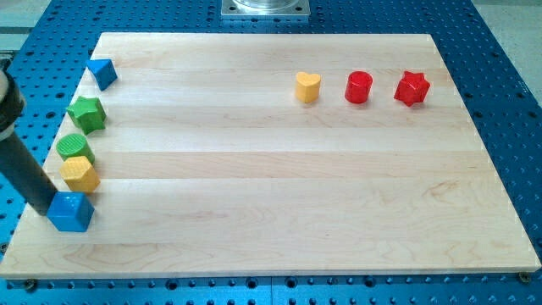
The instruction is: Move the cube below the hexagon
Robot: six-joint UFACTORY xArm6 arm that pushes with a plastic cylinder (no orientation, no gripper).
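The blue cube (70,211) sits near the board's lower left edge. The yellow hexagon (80,174) is just above it, almost touching. My dark rod comes down from the view's left edge and my tip (42,207) rests right against the cube's left side.
A green cylinder (74,146), a green star (86,113) and a blue triangle (102,73) line the left edge above the hexagon. A yellow heart (307,86), a red cylinder (359,87) and a red star (412,88) stand in a row at upper right. The wooden board (279,178) lies on a blue perforated table.
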